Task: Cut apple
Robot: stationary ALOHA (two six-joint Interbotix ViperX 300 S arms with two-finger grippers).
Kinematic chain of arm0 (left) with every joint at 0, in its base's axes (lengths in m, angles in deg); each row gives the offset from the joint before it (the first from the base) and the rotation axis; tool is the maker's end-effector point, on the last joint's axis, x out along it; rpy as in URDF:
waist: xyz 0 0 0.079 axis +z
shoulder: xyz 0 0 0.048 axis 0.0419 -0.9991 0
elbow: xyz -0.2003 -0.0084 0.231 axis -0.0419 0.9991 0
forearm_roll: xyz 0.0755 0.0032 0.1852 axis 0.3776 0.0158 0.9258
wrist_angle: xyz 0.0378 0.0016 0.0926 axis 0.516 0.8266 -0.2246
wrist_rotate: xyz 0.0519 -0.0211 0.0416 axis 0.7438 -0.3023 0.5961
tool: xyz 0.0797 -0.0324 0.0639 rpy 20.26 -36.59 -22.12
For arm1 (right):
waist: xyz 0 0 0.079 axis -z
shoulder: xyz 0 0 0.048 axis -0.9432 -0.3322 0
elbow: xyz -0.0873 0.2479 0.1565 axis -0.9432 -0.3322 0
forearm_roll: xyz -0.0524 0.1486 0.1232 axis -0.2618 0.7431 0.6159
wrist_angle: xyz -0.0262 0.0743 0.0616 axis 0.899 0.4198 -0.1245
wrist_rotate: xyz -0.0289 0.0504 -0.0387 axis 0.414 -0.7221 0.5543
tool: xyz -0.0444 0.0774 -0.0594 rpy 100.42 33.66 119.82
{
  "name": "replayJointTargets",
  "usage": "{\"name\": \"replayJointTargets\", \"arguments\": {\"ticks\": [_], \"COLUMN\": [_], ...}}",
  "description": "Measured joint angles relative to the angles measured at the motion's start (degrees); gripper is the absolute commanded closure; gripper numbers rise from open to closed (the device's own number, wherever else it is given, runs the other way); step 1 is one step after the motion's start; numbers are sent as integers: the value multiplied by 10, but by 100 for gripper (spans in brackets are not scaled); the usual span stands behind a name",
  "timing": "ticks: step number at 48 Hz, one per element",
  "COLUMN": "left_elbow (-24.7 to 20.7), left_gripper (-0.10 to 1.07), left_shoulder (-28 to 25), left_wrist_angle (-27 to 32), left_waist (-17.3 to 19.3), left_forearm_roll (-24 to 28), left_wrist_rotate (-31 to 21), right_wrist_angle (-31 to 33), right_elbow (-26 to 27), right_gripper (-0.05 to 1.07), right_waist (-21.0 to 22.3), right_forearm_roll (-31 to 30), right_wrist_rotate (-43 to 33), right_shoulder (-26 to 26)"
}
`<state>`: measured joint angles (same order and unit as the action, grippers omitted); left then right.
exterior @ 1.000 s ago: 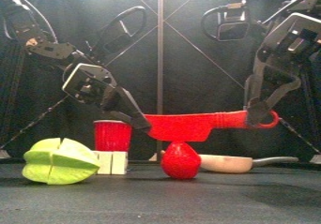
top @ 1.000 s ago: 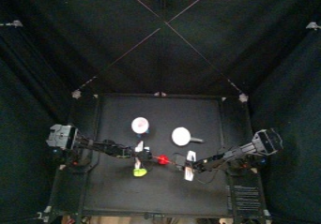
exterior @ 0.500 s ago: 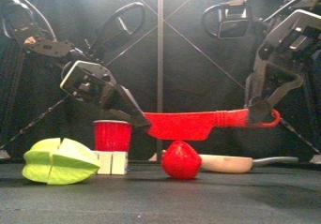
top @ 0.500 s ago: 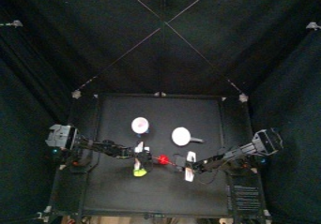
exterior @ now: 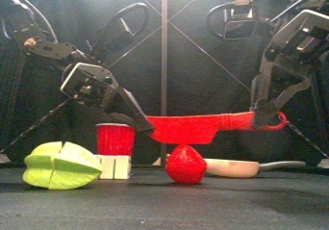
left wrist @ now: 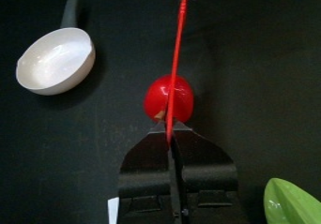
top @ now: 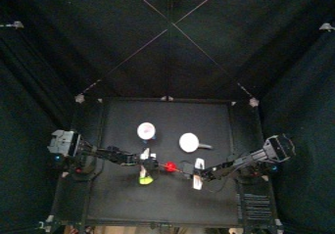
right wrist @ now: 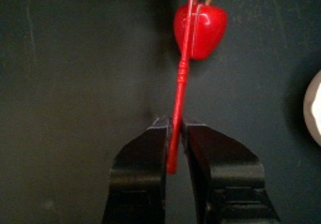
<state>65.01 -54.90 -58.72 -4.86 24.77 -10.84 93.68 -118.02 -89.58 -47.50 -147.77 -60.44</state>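
A small, glossy bright-red apple (exterior: 186, 165) lies on its side on the black table (exterior: 257, 200) near its middle, just beside a white long-handled saucepan (exterior: 238, 166) on one side and, on the other, a red cup (exterior: 115, 139) behind a pale block with a yellow-green fruit (exterior: 61, 166) beyond. Directly above the apple, a flat red plastic knife (exterior: 206, 127) is held level, its lower edge close over the fruit's top. The left gripper (left wrist: 172, 139) is pressed together on the blade end and the right gripper (right wrist: 175, 134) pinches the thin handle end, each arm reaching in from its own side.
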Motion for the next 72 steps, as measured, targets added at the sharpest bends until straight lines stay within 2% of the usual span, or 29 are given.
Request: {"name": "replayJointTargets", "arguments": {"ticks": [38, 53, 72], "left_elbow": [0, 1, 0], "left_gripper": [84, 84, 84], "left_shoulder": [-7, 18, -2], "left_wrist_angle": [0, 1, -12], "left_waist": [0, 0, 21], "left_forearm_roll": [0, 1, 1], "left_wrist_rotate": [0, 2, 2], "right_wrist_angle": [0, 1, 2], "right_elbow": [0, 7, 10], "right_gripper": [53, 53, 53], "right_waist": [-1, -6, -8], "right_forearm_roll": [-1, -3, -4], "right_wrist_rotate": [0, 0, -1], "right_shoulder": [-3, 0, -6]}}
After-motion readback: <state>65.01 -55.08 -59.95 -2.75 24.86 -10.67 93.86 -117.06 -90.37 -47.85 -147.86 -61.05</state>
